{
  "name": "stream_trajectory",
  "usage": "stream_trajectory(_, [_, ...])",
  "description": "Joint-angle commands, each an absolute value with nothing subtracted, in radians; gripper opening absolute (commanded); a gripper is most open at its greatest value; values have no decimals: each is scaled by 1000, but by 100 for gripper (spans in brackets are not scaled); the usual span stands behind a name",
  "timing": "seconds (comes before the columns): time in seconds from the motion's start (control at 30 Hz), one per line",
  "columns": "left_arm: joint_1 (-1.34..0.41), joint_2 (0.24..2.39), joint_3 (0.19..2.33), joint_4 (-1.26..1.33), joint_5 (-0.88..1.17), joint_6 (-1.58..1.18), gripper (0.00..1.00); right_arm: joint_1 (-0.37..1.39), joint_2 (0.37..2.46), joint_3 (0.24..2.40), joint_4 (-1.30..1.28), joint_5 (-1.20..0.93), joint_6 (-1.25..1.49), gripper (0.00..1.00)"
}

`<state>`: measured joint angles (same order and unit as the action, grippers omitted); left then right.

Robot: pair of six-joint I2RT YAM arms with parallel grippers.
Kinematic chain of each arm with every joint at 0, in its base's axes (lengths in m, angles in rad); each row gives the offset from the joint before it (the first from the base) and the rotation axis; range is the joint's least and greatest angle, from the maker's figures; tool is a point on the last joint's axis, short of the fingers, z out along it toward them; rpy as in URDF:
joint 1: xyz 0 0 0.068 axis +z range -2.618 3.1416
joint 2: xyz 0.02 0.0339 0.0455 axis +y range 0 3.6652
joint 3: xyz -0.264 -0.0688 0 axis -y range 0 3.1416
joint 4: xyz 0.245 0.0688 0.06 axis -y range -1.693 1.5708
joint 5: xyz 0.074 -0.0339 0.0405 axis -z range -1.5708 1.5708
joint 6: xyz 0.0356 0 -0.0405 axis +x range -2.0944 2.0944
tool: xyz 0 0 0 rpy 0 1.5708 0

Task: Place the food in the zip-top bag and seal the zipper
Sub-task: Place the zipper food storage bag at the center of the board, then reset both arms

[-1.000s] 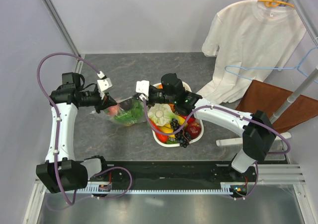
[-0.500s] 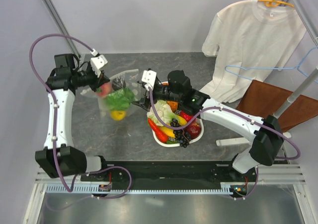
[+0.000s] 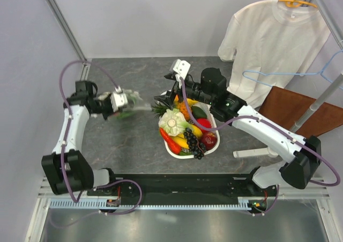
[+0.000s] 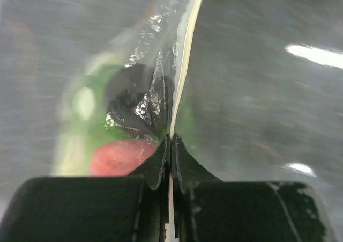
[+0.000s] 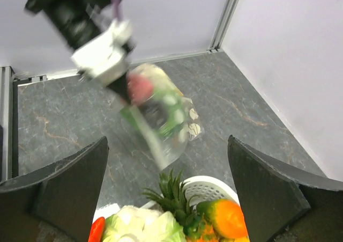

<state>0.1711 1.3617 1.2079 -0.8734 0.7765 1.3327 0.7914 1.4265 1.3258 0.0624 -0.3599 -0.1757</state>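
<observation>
Now my left claw [image 4: 171,159] pinches the zipper [image 4: 186,59] and my right claw [image 5: 166,145] gapes

My left fingers [image 4: 158,164] are pressed together on the whitish zipper strip at the edge of the zip-top bag [image 4: 144,86], with only that strip between them. Through the clear plastic I see the food [image 4: 120,156] inside: red nearest my fingers, green beside it, and a dark lump [image 4: 131,94] further off. The view is smeared, so I cannot name the pieces more closely.

From above, the bag hangs from that claw over the grey table [image 3: 134,145], left of the white basket [image 3: 177,152] and apart from it. Whether its lower end touches the table I cannot tell.

My right claw is spread wide and holds nothing. It is raised by the basket's far-left side and faces the bag. The basket holds a pale cabbage-like head [image 3: 170,123], a pineapple top [image 5: 171,196], dark grapes [image 3: 194,143], and red and yellow pieces.
</observation>
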Motion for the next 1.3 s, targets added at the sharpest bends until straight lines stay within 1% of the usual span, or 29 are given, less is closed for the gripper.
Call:
stream_trajectory(0.0, [147,1171,877,-969,772,1571,2,787,1358,1290,23,-350,-172,98])
stream_trajectory(0.1, [144,1119,743,-976,733,1549,2,784,1327,1261,3,-351,-170,98])
stream_trajectory(0.23, [147,1034,661,-980,715,1516,3,784,1289,1224,-58,-336,-175,98])
stream_trajectory(0.3, [147,1002,669,-1024,748,1508,12,782,1276,1210,-81,-327,-172,98])
stream_trajectory(0.33, [147,974,676,-1058,759,1523,24,782,1260,1197,-95,-325,-170,98])
stream_trajectory(0.4, [146,942,713,-1175,782,1564,40,781,1238,1184,-110,-313,-169,98])
stream_trajectory(0.43, [146,907,730,-1218,784,1586,54,779,1215,1174,-127,-310,-170,98])
stream_trajectory(0.47, [146,888,748,-1289,785,1597,64,779,1201,1169,-135,-304,-169,98])
stream_trajectory(0.5, [146,868,797,-1304,793,1556,69,778,1175,1164,-152,-284,-169,98])
stream_trajectory(0.53, [146,833,828,-1308,805,1507,83,776,1163,1161,-161,-273,-167,98])
stream_trajectory(0.6, [147,822,951,-1292,833,1317,92,775,1125,1157,-185,-237,-161,98])
stream_trajectory(0.63, [146,828,998,-1273,842,1231,99,775,1112,1154,-192,-226,-147,98])
stream_trajectory(0.67, [146,865,1105,-1253,856,1053,100,770,1100,1152,-198,-213,-143,98])
stream_trajectory(0.73, [146,928,1219,-1253,871,894,100,761,1066,1144,-222,-189,-111,98])
stream_trajectory(0.77, [146,1006,1326,-1250,880,741,100,741,1054,1138,-227,-189,-98,98])
stream_trajectory(0.83, [146,1072,1412,-1232,877,617,100,718,1025,1121,-248,-178,-72,98])
stream_trajectory(0.87, [146,1097,1466,-1220,862,509,100,697,1017,1114,-256,-173,-43,98])
stream_trajectory(0.97, [146,1153,1486,-1143,792,376,100,667,970,1069,-281,-157,-2,98])
stream_trajectory(1.07, [146,1147,1415,-1043,706,310,100,634,899,1003,-282,-133,43,98])
stream_trajectory(1.27, [146,1134,1310,-986,627,269,100,603,824,950,-304,-130,68,98])
